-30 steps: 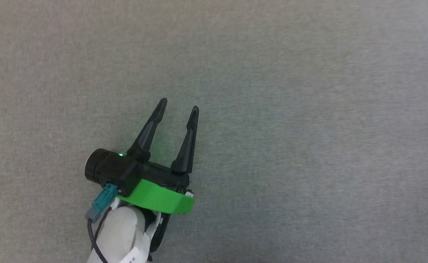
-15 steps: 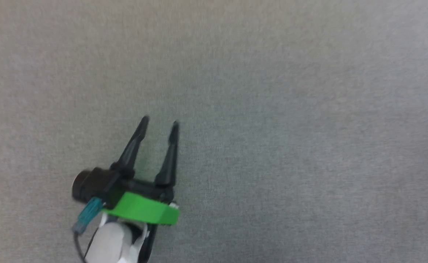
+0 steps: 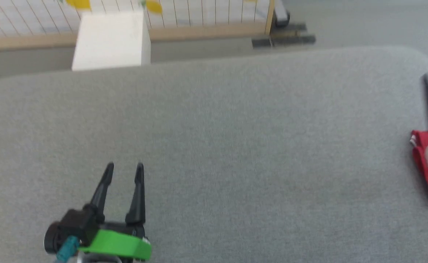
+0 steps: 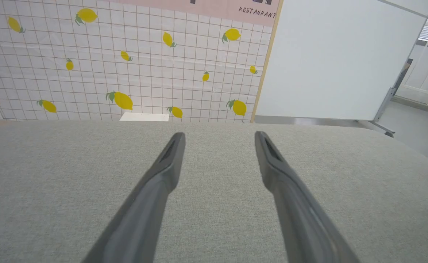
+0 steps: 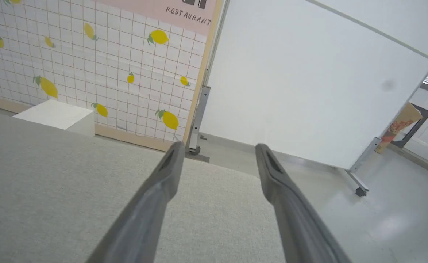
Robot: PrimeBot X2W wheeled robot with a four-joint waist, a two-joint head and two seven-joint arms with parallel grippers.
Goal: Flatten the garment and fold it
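- At the table's right edge, the bunched garment should be taken by a hem or shoulder, not a thick wad, and drawn to mid-table before spreading, I judge.
- It lies just beside the right end effector, jaws apart and empty.
- The left end effector, likewise spread and empty, sits well apart from it.

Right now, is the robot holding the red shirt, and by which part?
Nothing is held. The left gripper and right gripper both stand open with nothing between their fingers; the red shirt lies on the grey surface.
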